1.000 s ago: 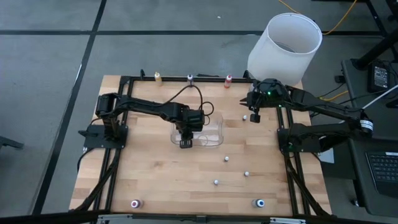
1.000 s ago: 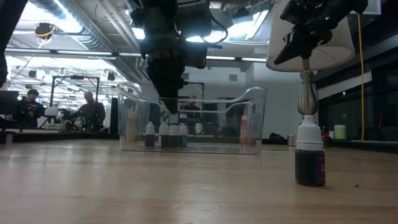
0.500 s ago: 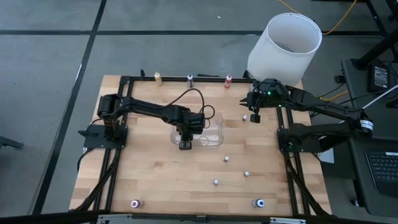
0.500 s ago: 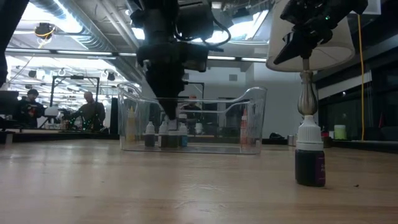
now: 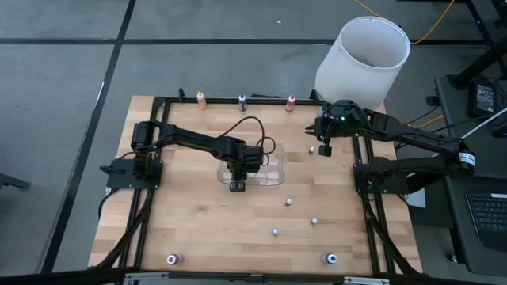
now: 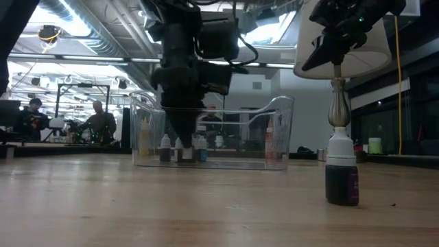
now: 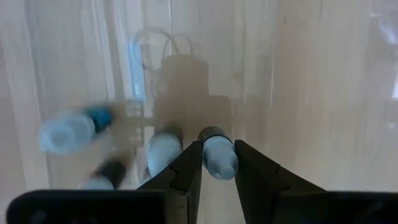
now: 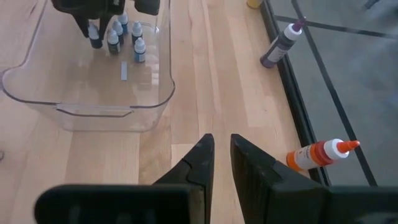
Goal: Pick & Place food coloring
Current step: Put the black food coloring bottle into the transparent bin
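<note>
While right gripper [image 5: 324,148] hovers — left gripper [image 7: 217,163] clasps bottle [image 7: 219,155], inside clear bin [image 5: 273,176]

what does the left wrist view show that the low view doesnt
Only the left wrist view shows the left gripper from above, fingers either side of a pale bottle cap. Only the low view shows a dark purple bottle standing alone on the table, and people in the room behind. Both show bottles inside the clear tray.

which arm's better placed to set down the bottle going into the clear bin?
Left. The left gripper is down inside the clear bin, a capped bottle between its fingers. The right gripper hovers off beside the bin.
</note>
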Controlling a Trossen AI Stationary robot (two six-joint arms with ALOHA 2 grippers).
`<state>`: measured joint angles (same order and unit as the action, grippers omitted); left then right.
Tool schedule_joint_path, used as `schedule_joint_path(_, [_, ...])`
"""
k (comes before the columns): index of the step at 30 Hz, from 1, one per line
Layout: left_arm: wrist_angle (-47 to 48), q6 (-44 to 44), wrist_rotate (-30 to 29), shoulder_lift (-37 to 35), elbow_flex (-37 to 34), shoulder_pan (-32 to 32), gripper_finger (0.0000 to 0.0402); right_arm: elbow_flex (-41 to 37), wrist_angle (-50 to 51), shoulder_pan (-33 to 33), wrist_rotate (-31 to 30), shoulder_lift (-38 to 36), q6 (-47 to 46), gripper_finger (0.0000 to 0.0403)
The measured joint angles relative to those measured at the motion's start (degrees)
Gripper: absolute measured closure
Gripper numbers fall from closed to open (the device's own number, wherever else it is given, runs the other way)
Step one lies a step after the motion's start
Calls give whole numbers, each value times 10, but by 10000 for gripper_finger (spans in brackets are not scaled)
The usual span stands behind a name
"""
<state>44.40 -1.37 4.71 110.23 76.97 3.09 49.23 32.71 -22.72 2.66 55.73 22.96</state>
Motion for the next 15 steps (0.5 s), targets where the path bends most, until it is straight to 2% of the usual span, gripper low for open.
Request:
schedule_joint_path(7, [-9,1,2,4,0,0,321,0,1,0,0,0,2,345])
schedule_joint_path(15, [-7,6,9,4,0,1,302,0,1,0,0,0,17,345])
